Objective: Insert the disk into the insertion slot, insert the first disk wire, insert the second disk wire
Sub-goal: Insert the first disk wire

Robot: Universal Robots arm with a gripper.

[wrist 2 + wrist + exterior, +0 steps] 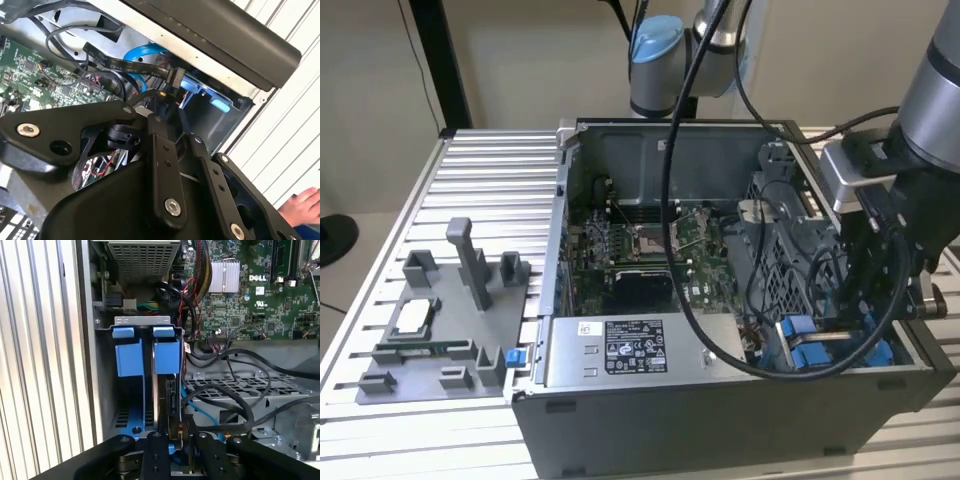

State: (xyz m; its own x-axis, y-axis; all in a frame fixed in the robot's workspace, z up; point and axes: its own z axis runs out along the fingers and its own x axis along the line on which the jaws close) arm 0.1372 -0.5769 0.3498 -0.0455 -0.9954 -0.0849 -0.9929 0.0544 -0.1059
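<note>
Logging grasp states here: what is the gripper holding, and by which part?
Cannot be told. The gripper sits at a black connector in the insertion slot; any hold is hidden.

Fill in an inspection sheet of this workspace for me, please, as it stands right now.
Surface: slatted metal table carrying the open computer case.
Job's things: the disk stands on edge in the insertion slot, blue frame showing; whether its wires are plugged cannot be told.
Clutter: grey fixture tray with small parts, at the exterior view's left of the case; power-supply box inside the case.
Grippers: gripper low inside the case, at the disk's edge.
Cables: black cables loop over the perforated cage; a blue cable curves inside the case.
Surroundings: a hand beside the case.
</note>
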